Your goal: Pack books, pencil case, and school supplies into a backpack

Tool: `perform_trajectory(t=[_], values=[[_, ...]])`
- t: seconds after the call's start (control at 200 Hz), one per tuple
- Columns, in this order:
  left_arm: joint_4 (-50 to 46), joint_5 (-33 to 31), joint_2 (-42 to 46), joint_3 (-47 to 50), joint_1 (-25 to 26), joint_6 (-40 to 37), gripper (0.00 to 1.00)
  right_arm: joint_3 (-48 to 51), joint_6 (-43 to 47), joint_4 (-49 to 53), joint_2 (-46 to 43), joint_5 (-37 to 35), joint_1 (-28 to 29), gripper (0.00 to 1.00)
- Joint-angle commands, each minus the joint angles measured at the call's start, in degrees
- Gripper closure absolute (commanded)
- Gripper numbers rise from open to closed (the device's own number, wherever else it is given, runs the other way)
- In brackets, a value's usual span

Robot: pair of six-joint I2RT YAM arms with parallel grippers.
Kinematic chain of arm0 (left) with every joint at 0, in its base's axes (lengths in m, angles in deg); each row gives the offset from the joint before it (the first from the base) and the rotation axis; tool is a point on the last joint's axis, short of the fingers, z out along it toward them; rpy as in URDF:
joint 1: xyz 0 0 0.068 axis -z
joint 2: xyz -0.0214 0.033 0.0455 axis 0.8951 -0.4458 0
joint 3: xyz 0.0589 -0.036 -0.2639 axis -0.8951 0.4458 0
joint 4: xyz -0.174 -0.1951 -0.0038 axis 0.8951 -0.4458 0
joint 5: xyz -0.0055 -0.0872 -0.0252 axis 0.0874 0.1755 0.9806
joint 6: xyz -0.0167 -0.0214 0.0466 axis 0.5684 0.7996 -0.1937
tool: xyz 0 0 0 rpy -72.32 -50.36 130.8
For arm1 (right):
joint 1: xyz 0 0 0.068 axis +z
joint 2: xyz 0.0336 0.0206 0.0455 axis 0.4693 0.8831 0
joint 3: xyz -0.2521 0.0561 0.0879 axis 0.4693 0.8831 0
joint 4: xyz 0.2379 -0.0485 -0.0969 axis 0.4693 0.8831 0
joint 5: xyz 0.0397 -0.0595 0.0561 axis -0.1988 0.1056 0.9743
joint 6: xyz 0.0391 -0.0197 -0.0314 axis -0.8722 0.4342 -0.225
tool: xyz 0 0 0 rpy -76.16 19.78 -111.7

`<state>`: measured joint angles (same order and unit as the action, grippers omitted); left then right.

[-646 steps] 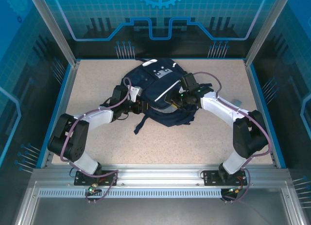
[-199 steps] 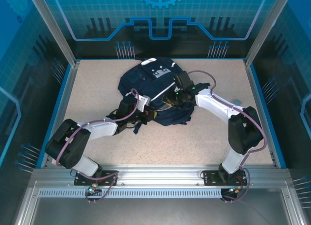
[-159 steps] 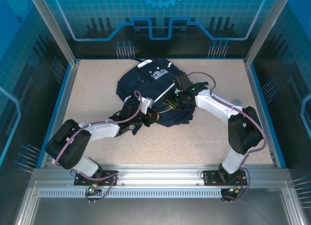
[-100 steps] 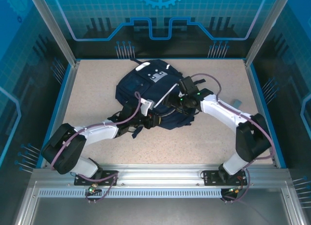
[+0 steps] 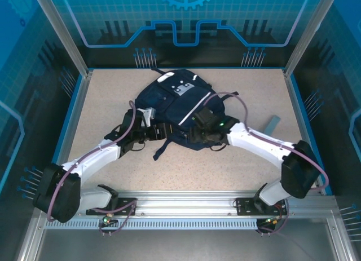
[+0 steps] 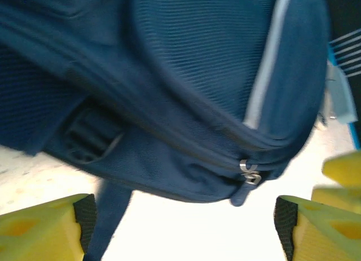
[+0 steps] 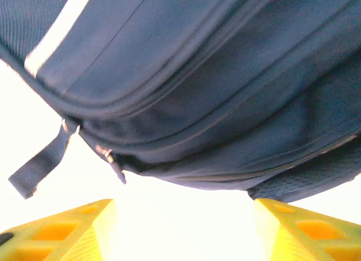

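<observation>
Backpack (image 5: 177, 103) lies flat on the table (image 5: 113, 92). At its near-left edge the left gripper (image 6: 183, 216), and at its near-right edge the right gripper (image 7: 183, 210), each have jaws spread apart, holding nothing.

Speckled beige tabletop (image 5: 107, 92), blue glowing panel walls (image 5: 186, 18)

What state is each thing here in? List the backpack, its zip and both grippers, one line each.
backpack, lying on the table, not gripped.
zip pulls, drawn together, zip shut there.
left gripper, open, empty, facing the backpack.
right gripper, open, empty, facing the backpack.
</observation>
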<state>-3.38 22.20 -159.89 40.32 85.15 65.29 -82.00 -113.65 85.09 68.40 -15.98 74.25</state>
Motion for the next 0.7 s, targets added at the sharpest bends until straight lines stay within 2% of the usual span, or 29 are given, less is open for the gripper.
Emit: perform_trajectory(t=[0.0,0.14,0.31,0.525,0.695], values=[[-7.0,-5.8,1.1,-2.5,-0.7,3.0,0.13,-3.4,-0.6,1.4,4.7,-4.9,3.8,0.39],[-8.2,-6.9,0.9,-3.1,-1.1,4.5,0.10,-5.7,-1.9,-1.2,9.6,-4.9,6.5,0.45],[-9.2,-7.4,1.0,-3.5,-1.5,5.3,0.07,-7.5,-2.9,-2.1,12.5,-6.9,6.8,0.53],[-8.4,-5.6,0.4,-3.5,-1.6,7.7,0.07,-8.1,-3.2,-2.7,14.4,-9.4,6.7,0.58],[-7.4,-3.7,-0.4,-3.7,-1.6,12.9,0.08,-8.2,-3.1,-3.9,15.4,-10.9,6.5,0.63]])
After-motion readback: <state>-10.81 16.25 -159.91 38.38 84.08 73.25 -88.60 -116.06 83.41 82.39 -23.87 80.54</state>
